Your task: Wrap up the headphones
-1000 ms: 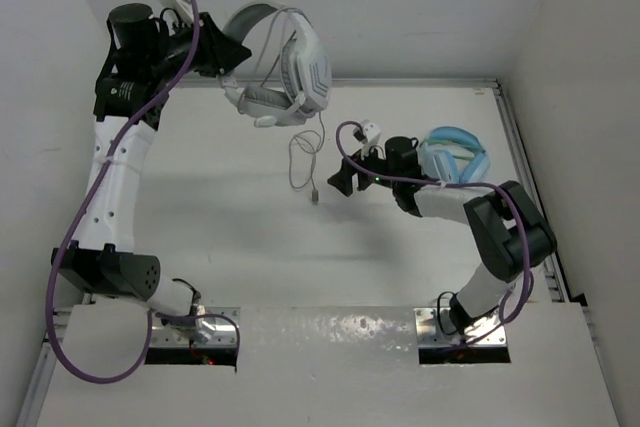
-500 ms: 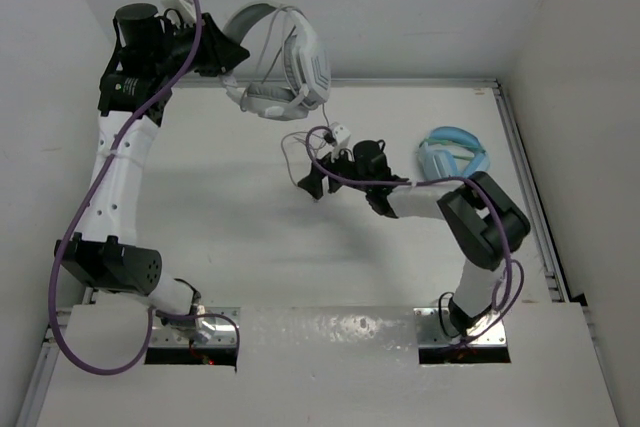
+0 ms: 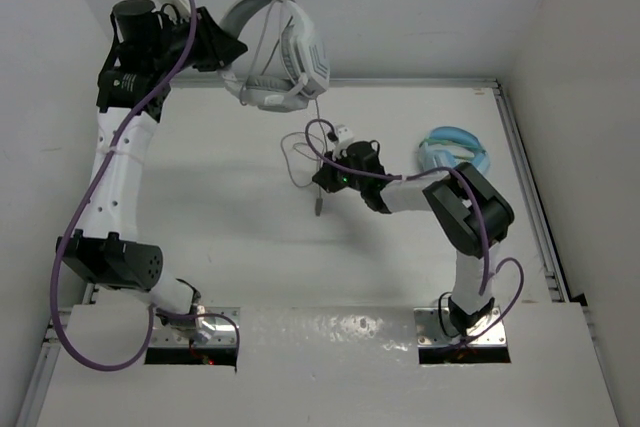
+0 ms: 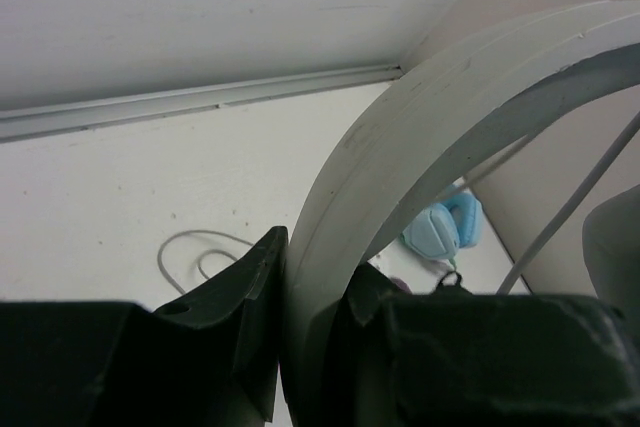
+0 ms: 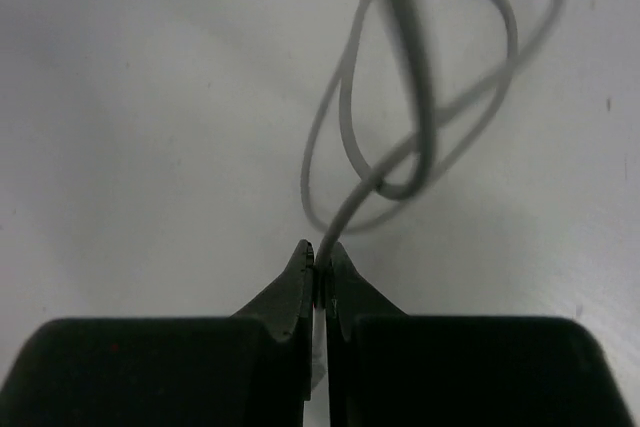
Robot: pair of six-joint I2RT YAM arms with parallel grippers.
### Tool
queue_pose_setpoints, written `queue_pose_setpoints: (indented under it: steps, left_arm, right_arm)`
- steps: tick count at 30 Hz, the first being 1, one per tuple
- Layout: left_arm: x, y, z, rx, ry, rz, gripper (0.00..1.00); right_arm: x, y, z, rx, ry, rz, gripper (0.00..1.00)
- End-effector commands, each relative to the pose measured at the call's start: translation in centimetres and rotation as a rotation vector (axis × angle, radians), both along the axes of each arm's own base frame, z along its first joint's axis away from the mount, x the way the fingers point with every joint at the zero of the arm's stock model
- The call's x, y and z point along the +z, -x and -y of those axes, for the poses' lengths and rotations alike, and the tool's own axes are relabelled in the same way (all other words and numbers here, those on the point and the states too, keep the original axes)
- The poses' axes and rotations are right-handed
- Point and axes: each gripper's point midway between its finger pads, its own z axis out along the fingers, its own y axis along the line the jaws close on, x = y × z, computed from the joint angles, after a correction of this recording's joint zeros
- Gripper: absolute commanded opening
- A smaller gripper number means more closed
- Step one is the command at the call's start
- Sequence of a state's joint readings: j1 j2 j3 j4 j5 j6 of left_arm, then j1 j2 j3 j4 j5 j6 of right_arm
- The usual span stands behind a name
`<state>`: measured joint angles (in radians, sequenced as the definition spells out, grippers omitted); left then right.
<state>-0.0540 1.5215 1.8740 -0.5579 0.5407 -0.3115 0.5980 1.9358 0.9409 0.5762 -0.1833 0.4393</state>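
The white and light-grey headphones hang in the air at the back left, and my left gripper is shut on their grey headband. In the left wrist view the headband runs between the left gripper's black fingers. A thin grey cable drops from the ear cup to loose loops on the table. Its plug lies nearer me. My right gripper sits low over these loops. In the right wrist view the right gripper is shut on the cable.
Light blue headphones lie on the table at the right, behind the right arm, and show in the left wrist view as light blue headphones. White walls close off the back and both sides. A metal rail edges the table's right side.
My right gripper moved a little left and down to the cable loops and shut on the cable. The left arm shifted the held headphones only slightly.
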Motion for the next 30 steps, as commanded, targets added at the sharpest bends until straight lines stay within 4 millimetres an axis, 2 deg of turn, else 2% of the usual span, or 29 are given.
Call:
queue_pose_setpoints:
  steps: [1,2,3,4,7,8,9,11,12,13,15,16,18,20,22,23,26,30]
  left_arm:
    - [5.4,-0.6,-1.5,0.063,0.072,0.123,0.0]
    - [5.6,-0.9,-2.0,0.088,0.067,0.132,0.0]
    - [5.7,-1.2,-2.3,0.101,0.058,0.136,0.0]
    - [6.6,-1.2,-2.7,0.123,0.052,0.159,0.0]
    - [6.9,-1.3,-2.9,0.127,0.044,0.172,0.0]
    - [6.9,-1.2,-2.7,0.119,0.045,0.172,0.0]
    - [6.9,-1.1,-2.7,0.115,0.045,0.172,0.0]
    - [6.8,-0.9,-2.5,0.102,0.048,0.171,0.0]
    - [6.8,-0.8,-2.5,0.101,0.049,0.173,0.0]
    - [6.9,-0.8,-2.5,0.101,0.049,0.176,0.0]
    - [6.6,-0.7,-2.5,0.103,0.05,0.172,0.0]
    - [6.6,-0.7,-2.5,0.107,0.05,0.175,0.0]
    - [6.6,-0.6,-2.6,0.108,0.048,0.178,0.0]
    - [6.6,-0.7,-2.5,0.105,0.046,0.178,0.0]
    - [6.5,-0.7,-2.5,0.105,0.048,0.177,0.0]
    - [6.6,-0.7,-2.5,0.105,0.049,0.178,0.0]
    - [6.5,-0.7,-2.6,0.107,0.049,0.175,0.0]
    - [6.6,-0.6,-2.6,0.11,0.047,0.179,0.0]
  right_arm:
    - [1.0,3.2,1.4,-0.008,-0.064,-0.029,0.0]
    - [2.5,4.0,2.0,-0.015,-0.092,-0.013,0.0]
    - [0.7,5.9,3.7,-0.029,-0.07,-0.056,0.0]
    - [0.6,6.6,4.6,-0.043,-0.076,-0.061,0.0]
    - [-0.1,8.4,8.1,-0.119,-0.069,-0.101,0.0]
    - [-0.2,8.7,8.7,-0.117,-0.051,-0.085,0.09]
    - [0.2,9.2,9.1,-0.099,-0.037,-0.053,0.5]
    - [0.6,9.6,9.4,-0.034,0.023,0.004,0.76]
    - [1.4,9.3,9.2,-0.018,0.035,0.038,0.93]
    - [2.5,9.1,9.2,-0.005,0.041,0.077,0.98]
    - [4.4,8.4,9.0,0.026,0.069,0.183,0.99]
    - [6.4,7.9,9.0,0.034,0.066,0.274,0.99]
    - [9.0,6.6,9.3,-0.011,0.06,0.38,0.99]
    - [13.0,4.7,9.2,-0.062,0.027,0.513,0.99]
    - [14.6,2.8,8.9,-0.11,0.013,0.563,0.99]
    - [16.9,1.4,8.3,-0.124,-0.013,0.606,0.99]
    - [17.0,-1.1,6.0,-0.096,-0.036,0.587,0.97]
    - [15.4,-2.6,3.8,-0.061,-0.083,0.518,0.97]
